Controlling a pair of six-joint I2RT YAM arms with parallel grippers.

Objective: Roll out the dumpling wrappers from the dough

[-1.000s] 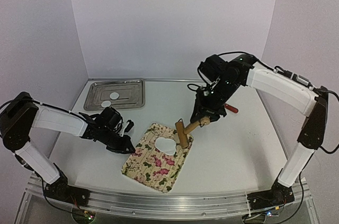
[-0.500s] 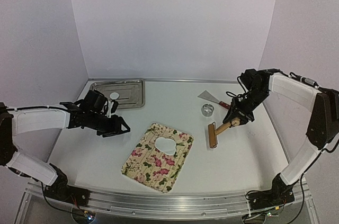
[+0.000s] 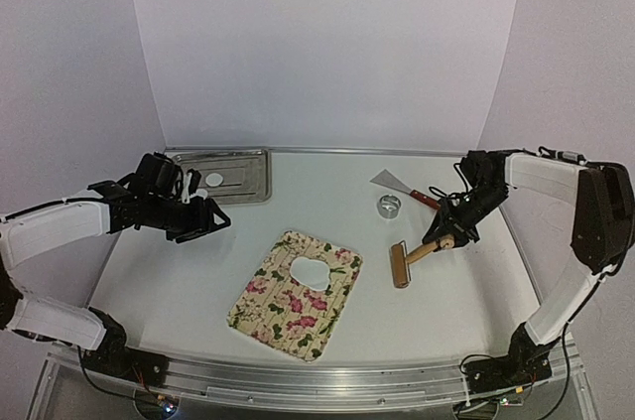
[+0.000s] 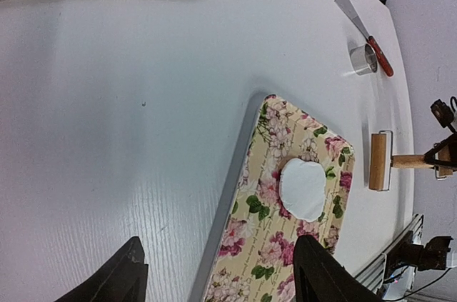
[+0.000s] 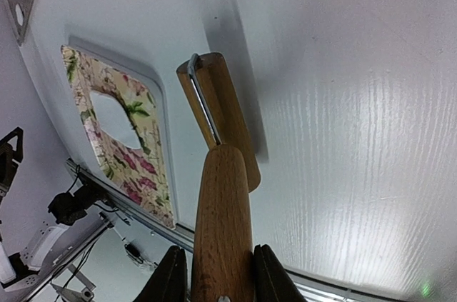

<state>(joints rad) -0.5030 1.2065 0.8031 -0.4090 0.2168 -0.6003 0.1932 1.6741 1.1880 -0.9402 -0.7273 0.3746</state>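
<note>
On the white counter (image 3: 446, 321) the biggest item is the floral cloth mat (image 3: 268, 306), mid-front. The rectangular steel tray (image 3: 243, 174) sits at rear left. Left pincer (image 4: 218, 259) hangs over bare counter between tray and mat, nearer the tray, jaws wide with nothing in them. Right pincer (image 5: 220, 273) is narrow, clamped on the handle of the wooden hand roller (image 3: 401, 264), right of the mat and apart from it. The roller head is down at the counter; can't tell if it rests there or sits just above. The white dough patch (image 3: 315, 272) lies on the mat's far half, flattened, with an uneven outline. The small round white dumpling wrappers (image 3: 214, 180) are in the tray; two show from the right wrist. The metal ring cutter (image 3: 389, 205) and the red-handled steel scraper (image 3: 395, 182) sit behind the roller, neither one touched.

My read: we're between cycles. Discs are banked in the tray and the dough on the mat has been rolled. The step in hand looks like parking the roller.

Next move, my guess: set the roller down on the counter right of the mat and let it go. The left pincer is free to pin the mat edge so it doesn't creep. Then the cutter.
</note>
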